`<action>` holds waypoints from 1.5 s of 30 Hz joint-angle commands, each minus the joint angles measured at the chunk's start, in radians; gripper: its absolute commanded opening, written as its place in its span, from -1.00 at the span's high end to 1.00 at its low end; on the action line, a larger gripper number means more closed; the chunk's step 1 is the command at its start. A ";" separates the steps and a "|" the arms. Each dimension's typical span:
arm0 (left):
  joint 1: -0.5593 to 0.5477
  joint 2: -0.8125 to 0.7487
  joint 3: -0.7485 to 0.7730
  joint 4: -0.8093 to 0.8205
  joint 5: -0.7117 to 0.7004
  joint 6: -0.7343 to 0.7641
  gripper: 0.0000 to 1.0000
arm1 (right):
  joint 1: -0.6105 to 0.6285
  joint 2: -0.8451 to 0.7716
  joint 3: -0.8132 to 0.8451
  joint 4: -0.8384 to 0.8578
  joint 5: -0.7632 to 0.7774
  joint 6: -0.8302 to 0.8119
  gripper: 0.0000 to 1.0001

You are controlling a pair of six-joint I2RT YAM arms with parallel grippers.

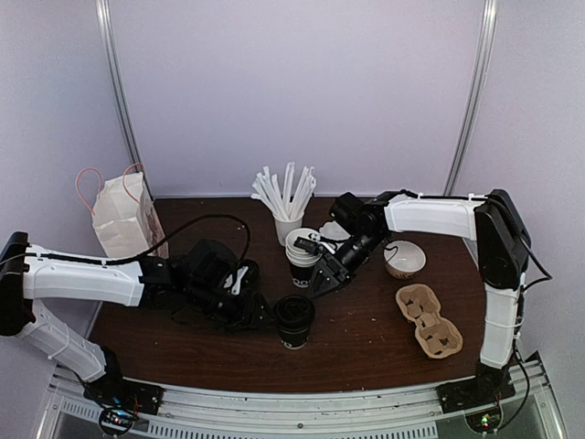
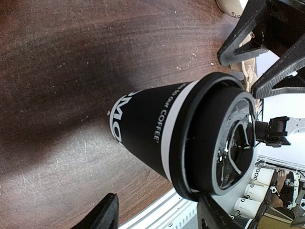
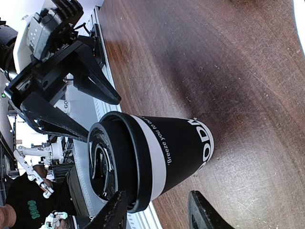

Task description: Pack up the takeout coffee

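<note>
The dark wooden worktop [image 1: 366,343] carries everything here. At its far left stands a white paper bag [image 1: 123,219], and a cardboard cup carrier [image 1: 428,320] lies at the right with its wells bare. By the look of it, the packing has not really begun, since the takeout coffee [image 1: 294,320] stands on the bare wood near the front middle, well apart from both bag and carrier. I cannot tell which of the two it is meant for. The left hand [image 1: 260,313] sits just beside the cup on its left. Its fingers are spread wide towards the lid without clamping it. The right hand [image 1: 320,282] hangs close behind the cup, parted a little and holding nothing. What remains is the grip, the lift and the placing. The cup stands upright on its narrow base with its long axis vertical. Its black lid [image 2: 224,143] faces up and is already fitted, and the white lettering [image 2: 119,121] runs round its side.
</note>
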 commanded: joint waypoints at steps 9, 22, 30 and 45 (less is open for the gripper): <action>-0.004 0.028 -0.020 0.013 -0.009 0.011 -0.18 | 0.021 0.014 -0.006 0.012 0.017 0.004 0.06; 0.001 0.072 -0.006 -0.168 -0.101 0.075 -0.12 | 0.050 0.062 -0.038 0.004 0.202 0.024 0.12; 0.026 0.129 -0.029 -0.224 -0.164 0.102 -0.05 | 0.052 0.156 -0.004 -0.044 0.334 0.058 0.15; -0.006 0.055 0.111 -0.184 -0.173 0.355 -0.10 | 0.057 0.033 0.041 -0.078 0.191 -0.021 0.06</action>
